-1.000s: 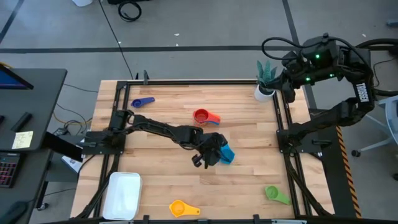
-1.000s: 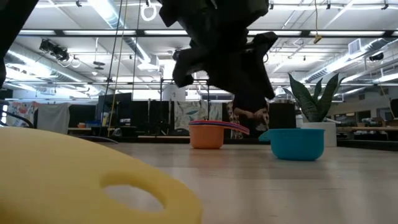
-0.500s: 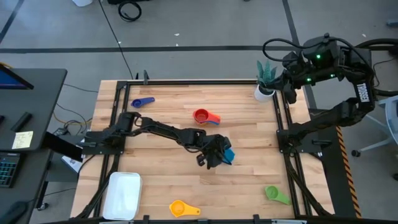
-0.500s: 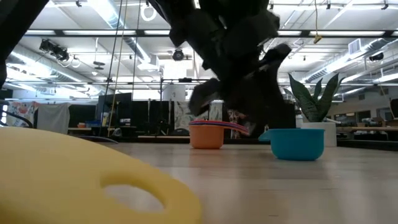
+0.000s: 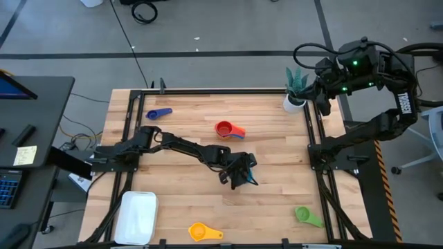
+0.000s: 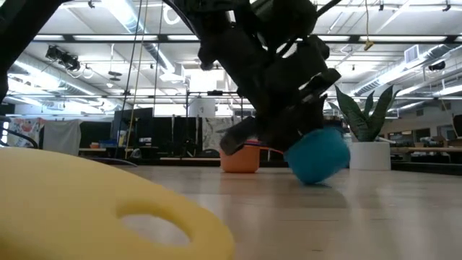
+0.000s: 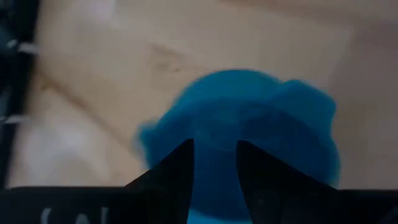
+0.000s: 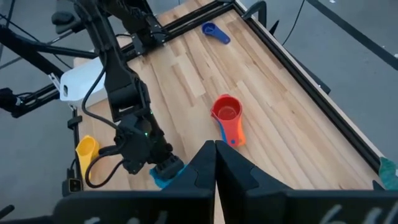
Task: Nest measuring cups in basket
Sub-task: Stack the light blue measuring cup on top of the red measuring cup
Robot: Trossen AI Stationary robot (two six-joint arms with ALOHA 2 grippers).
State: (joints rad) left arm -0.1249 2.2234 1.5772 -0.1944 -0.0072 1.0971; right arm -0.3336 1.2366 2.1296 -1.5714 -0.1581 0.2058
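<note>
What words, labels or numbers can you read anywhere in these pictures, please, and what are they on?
None can be read.
White lettering on the right arm: too small to read.
White marks at the edge of the left wrist view: cut off and blurred.
Yellow note on the side desk: too small to read.

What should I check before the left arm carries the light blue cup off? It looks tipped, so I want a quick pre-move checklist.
1. Left gripper on the light blue cup: ok, fingers close around it in the left wrist view.
2. Cup level: not ok, it is tilted in the low view.
3. Cup clear of the table: cannot tell.
4. Basket free to receive: ok, nothing lies in it.
5. Path toward the basket: ok, the yellow cup lies beside the basket, not in the way.
6. Right gripper out of the way: ok, shut, parked up by the potted plant.
</note>
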